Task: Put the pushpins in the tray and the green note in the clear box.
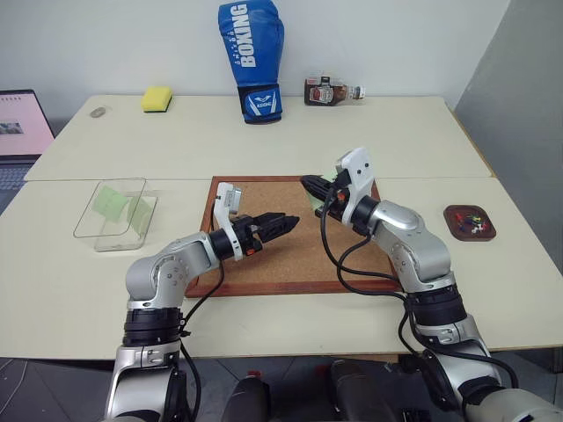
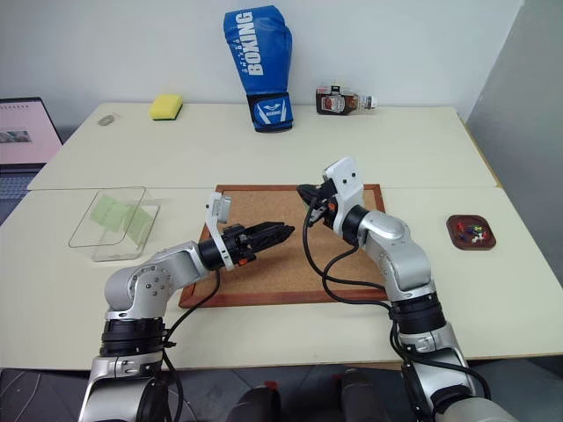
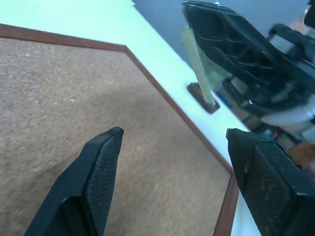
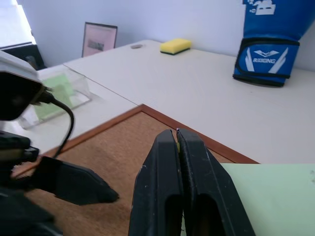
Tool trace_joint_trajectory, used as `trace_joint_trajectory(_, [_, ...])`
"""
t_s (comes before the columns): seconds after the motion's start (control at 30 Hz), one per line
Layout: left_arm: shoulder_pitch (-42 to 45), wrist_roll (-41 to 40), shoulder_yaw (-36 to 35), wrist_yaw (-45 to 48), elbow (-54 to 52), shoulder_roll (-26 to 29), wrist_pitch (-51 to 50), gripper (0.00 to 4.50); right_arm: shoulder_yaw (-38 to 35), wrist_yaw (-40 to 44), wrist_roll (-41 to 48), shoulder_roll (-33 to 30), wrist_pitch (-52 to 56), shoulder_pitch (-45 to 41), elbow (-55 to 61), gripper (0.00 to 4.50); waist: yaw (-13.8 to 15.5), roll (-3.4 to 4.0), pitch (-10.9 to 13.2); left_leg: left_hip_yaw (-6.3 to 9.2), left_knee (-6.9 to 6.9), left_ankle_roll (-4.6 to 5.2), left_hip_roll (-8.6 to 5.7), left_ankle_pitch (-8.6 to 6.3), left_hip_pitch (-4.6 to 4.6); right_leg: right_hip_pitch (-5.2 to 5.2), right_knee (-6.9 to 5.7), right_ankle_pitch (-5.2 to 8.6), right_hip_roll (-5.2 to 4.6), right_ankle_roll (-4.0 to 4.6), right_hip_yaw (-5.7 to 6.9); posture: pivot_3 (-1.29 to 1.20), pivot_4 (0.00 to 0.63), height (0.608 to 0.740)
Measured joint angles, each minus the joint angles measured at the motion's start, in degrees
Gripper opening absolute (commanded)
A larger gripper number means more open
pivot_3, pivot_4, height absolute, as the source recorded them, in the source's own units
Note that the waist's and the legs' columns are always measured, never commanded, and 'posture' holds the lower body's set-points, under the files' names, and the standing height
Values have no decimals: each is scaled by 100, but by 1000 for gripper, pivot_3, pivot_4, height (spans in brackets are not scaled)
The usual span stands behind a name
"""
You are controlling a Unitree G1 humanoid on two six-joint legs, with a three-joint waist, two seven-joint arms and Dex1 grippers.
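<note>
- Our right gripper point(image 1: 310, 184) sits just right of the frame's centre in the head views, over the upper right part of the corkboard point(image 1: 264, 264), its fingers clenched on the edge of a green note point(image 4: 268, 196), which hangs from the fingertips.
- Our left gripper point(image 1: 286, 222) is at mid-frame, lower and to the left of the right one, above the cork; its fingers point(image 3: 98, 172) stand spread apart with nothing between them.
- We see the two grippers near each other, tips apart.
- We find the clear box point(image 1: 119, 214) at the left of the frame on the table point(image 1: 369, 123), well apart from the board, with pale-green paper point(image 1: 113, 200) already lying inside.
- We see the tray point(image 1: 469, 221) at the right of the frame, beside the board, with the pushpins point(image 1: 475, 224) as small coloured specks in it.
- Along the upper part of the frame we see a yellow sponge point(image 1: 157, 98), a blue boxing glove point(image 1: 252, 57) standing upright and a small bottle point(image 1: 330, 91) on its side.
- We see a laptop point(image 1: 22, 132) at the left edge.
</note>
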State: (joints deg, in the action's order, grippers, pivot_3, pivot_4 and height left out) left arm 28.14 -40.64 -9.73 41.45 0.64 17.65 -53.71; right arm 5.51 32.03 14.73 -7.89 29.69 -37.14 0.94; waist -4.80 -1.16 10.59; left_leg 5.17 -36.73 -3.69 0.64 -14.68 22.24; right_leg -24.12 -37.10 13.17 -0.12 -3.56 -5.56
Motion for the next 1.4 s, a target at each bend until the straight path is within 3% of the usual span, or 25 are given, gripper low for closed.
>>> trace_joint_trajectory(0.3, [110,-317,-78,-289,-1,-336,-121,3570,99,-117,229,134,396,128,497,0,1,0,0,0,-2,0,-2,0,1,1,1,0,-1,-1,0,0,150,740])
trace_joint_trajectory(1.27, [329,-348,51,-345,379,-441,111,3570,369,-239,447,246,759,300,1045,0,1,0,0,0,-4,-1,-3,0,2,1,2,0,0,-1,-1,0,150,740])
trace_joint_trajectory(1.4, [329,-350,62,-323,379,-442,111,2828,384,-303,437,240,715,373,1058,0,1,0,0,0,-4,-1,-3,0,2,1,2,0,0,-1,0,0,150,740])
